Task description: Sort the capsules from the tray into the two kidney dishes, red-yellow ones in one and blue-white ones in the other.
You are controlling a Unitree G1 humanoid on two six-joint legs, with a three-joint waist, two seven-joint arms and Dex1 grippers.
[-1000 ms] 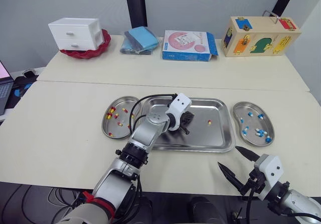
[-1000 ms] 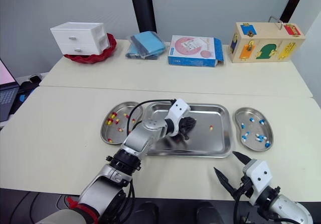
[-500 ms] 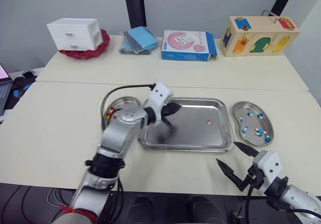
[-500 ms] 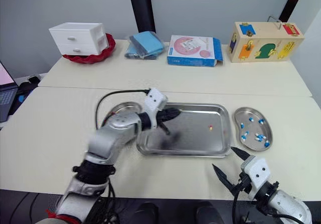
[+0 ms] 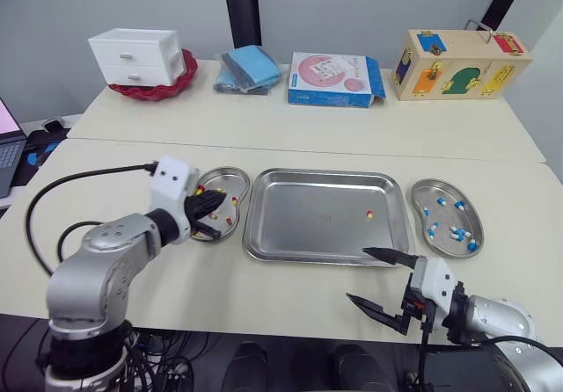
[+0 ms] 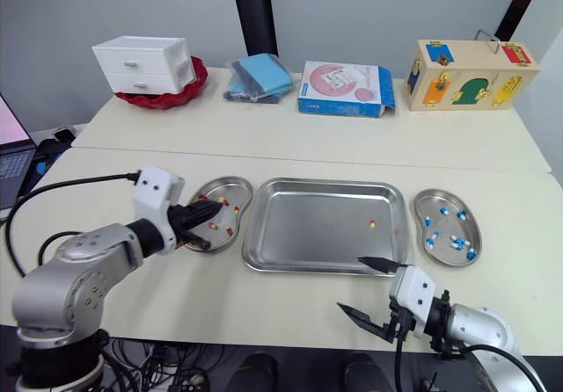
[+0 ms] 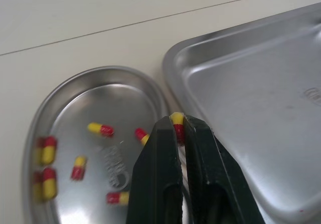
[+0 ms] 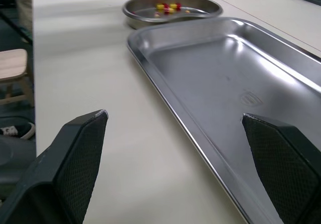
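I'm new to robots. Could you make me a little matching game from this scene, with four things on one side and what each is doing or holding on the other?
Things:
1. left tool
2. right tool
3. tray
4. right kidney dish

States:
A. holds blue-white capsules
B. open, beside the tray's near edge
C. shut on a red-yellow capsule
D. has one loose capsule inside

Pairs: 1-C, 2-B, 3-D, 4-A.

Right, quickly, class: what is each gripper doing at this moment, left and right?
Left gripper: shut on a red-yellow capsule.
Right gripper: open, holding nothing.
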